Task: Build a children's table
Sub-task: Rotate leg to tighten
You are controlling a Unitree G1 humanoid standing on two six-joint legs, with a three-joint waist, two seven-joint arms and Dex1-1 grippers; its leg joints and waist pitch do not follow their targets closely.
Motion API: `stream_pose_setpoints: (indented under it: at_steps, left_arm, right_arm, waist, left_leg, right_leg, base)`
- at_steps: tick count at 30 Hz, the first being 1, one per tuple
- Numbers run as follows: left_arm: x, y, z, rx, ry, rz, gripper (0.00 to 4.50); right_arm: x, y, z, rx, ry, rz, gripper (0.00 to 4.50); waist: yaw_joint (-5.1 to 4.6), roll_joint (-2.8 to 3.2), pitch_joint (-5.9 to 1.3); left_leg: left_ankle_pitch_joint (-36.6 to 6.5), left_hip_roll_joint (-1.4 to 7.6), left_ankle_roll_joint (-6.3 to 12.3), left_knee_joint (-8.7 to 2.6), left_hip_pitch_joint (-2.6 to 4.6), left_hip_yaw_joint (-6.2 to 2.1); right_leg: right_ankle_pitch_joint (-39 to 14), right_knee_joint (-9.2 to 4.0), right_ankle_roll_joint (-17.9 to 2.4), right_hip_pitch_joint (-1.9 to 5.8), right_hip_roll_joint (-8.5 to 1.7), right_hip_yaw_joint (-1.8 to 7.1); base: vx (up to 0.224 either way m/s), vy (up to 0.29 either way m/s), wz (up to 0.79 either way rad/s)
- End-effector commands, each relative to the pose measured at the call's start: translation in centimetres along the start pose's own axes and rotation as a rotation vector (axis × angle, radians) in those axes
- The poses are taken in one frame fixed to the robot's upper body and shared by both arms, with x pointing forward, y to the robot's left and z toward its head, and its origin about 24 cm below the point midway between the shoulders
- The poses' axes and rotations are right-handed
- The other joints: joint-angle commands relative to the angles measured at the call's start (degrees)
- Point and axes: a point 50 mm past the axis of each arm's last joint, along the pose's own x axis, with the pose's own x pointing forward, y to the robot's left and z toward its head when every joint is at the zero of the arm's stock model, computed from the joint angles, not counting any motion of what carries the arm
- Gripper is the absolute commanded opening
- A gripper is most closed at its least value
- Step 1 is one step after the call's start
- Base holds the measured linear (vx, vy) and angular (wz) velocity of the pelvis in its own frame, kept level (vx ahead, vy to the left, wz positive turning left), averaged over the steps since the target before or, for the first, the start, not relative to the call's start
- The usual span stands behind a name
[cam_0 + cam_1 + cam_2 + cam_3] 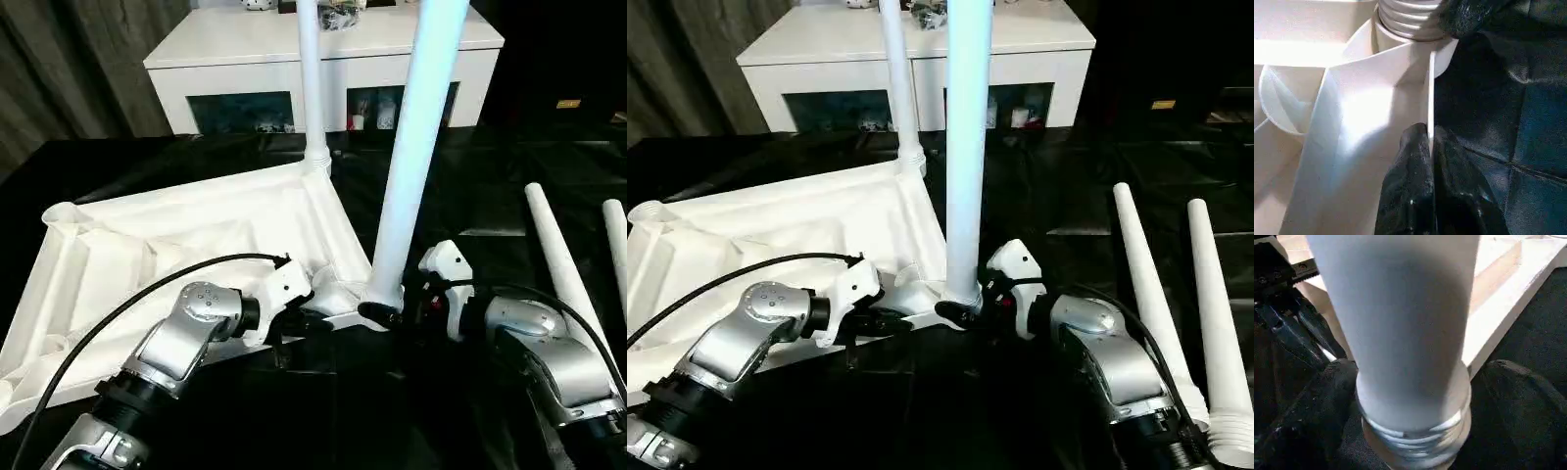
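The children's table (196, 245) is seen lying upside down on the black cloth (470, 176), its ribbed underside facing up, to the left of and beyond the left gripper (1430, 161). An empty corner socket (61, 213) is seen far out to that gripper's left. The left gripper is closed tight on the thin raised rim (1431, 98) of the top, close to the near corner; in the left wrist view the rim's edge is pinched between the two black fingers (1405, 196).

Straight ahead of that gripper, a near leg (411, 147) is stood upright in the near corner socket, with thread rings (1408, 19) visible at its base. A far leg (311, 78) is stood upright at the corner beyond it.

The right gripper (1415, 396) is placed at the base of the near leg, on the side opposite the left gripper. Its jaws are spread wide, with one black finger (1317, 401) on each side of the leg's base. A gap is visible between the fingers and the leg, so nothing is gripped by it.

To the right of the right gripper, two loose legs (1146, 284) are laid side by side on the cloth, well apart from the table top. Beyond everything, a white cabinet (323, 59) with dark glass doors is seen.
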Motion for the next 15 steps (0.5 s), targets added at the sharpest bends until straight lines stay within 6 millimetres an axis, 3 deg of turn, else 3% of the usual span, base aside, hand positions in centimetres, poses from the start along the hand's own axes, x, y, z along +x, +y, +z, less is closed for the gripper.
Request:
stream_pose_setpoints:
  at_steps: [1,8,15]
  left_arm:
    - [-0.19,-0.21,1.22,0.031,-0.065,-0.022,0.00]
    - [-0.14,-0.19,1.13,0.027,-0.063,-0.016,0.00]
    - [-0.12,-0.23,0.96,0.024,-0.059,-0.015,0.00]
  right_arm:
    - [0.06,0.04,0.50,-0.026,-0.017,0.011,4.05]
    - [0.09,0.02,0.54,-0.030,-0.018,0.019,3.46]
    - [0.16,0.24,0.19,-0.025,-0.005,0.033,2.92]
  waist:
    - [0.07,-1.42,-3.61]
    - [-0.09,-1.41,-3.58]
    - [-0.01,-1.51,-3.84]
  left_leg:
    - [-7.81,4.28,6.18,-3.64,1.52,-2.07]
    - [-9.35,4.34,5.26,-3.69,1.56,-2.21]
    - [-6.84,4.15,6.54,-3.22,1.45,-2.11]
  right_leg:
    - [-4.23,-3.03,-14.47,2.55,-3.47,1.85]
    - [-6.58,-3.04,-13.96,2.49,-3.29,1.82]
    - [-3.84,-2.71,-14.57,2.60,-3.31,1.77]
  base:
    - [0.000,0.000,0.00]
    - [0.000,0.000,0.00]
    - [0.000,0.000,0.00]
